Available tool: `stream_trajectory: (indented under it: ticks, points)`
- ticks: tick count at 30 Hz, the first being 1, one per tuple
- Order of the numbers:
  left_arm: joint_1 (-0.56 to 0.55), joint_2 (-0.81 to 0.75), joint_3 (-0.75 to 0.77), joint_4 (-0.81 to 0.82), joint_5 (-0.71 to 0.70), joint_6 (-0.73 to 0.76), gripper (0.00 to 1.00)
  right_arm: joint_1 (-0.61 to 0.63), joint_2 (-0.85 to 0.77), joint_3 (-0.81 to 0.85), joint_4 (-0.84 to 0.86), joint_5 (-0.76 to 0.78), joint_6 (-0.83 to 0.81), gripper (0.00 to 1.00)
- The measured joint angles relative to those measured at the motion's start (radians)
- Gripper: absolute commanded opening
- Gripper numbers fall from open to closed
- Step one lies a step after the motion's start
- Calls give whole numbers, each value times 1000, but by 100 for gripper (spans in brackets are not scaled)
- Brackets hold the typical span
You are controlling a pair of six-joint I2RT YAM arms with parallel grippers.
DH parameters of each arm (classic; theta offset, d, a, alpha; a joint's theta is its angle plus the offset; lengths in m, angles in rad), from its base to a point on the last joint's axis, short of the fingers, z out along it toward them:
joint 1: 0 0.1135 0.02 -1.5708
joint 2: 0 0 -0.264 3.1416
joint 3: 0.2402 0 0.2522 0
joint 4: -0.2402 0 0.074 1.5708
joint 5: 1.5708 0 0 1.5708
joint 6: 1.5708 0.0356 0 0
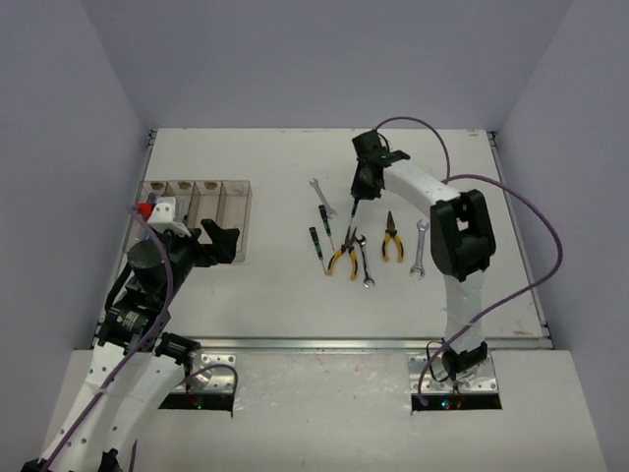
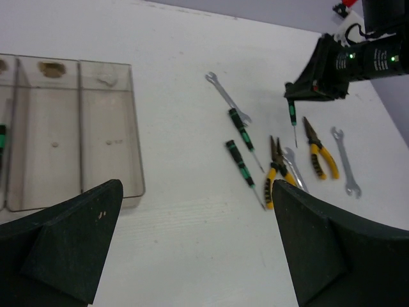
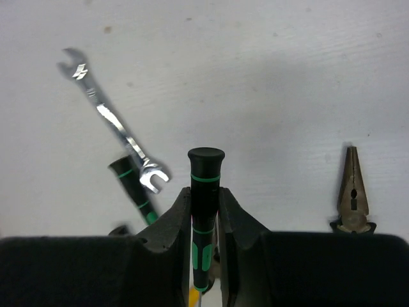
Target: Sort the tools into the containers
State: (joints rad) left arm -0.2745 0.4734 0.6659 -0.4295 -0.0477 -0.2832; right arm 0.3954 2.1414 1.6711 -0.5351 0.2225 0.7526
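Top external: nearest, my left gripper (image 1: 223,241) hangs spread wide by the bins (image 1: 246,197); pliers (image 1: 343,259), wrenches (image 1: 419,251) and two screwdrivers (image 1: 323,219) lie mid-table; farthest, my right gripper (image 1: 360,193) is clamped on a third screwdriver (image 1: 354,209) by its handle.

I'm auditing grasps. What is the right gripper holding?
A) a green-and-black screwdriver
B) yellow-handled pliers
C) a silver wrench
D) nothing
A: in the wrist view the right gripper is shut on the handle of the screwdriver, while the wrench and pliers lie free beyond it.
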Motion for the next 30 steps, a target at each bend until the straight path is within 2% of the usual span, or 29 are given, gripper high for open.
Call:
stream_trajectory:
  ticks: [4, 9, 13, 16, 20, 25, 28, 29, 30]
  points:
    - [0, 75, -3, 85, 194, -58, 100, -3, -292, -254, 138, -168, -16, 0]
    - [-18, 249, -102, 459, 517, -254, 100, 7, -608, -499, 391, -520, -8, 0]
    - [-124, 400, -155, 698, 618, -391, 100, 30, -776, -655, 550, -714, 26, 0]
    - [-241, 467, -154, 835, 628, -443, 99, 48, -842, -705, 627, -793, 47, 0]
    - [-393, 553, -132, 999, 597, -465, 91, 61, -928, -765, 698, -861, 85, 0]
    - [-441, 643, -97, 1120, 545, -491, 78, 72, -999, -822, 789, -902, 128, 0]
    - [-445, 693, -63, 1159, 510, -502, 67, 78, -1013, -850, 824, -914, 152, 0]
    - [-447, 703, -58, 1167, 500, -503, 61, 81, -1015, -856, 833, -917, 159, 0]
    - [-447, 707, -56, 1173, 493, -504, 48, 85, -1015, -860, 840, -919, 163, 0]
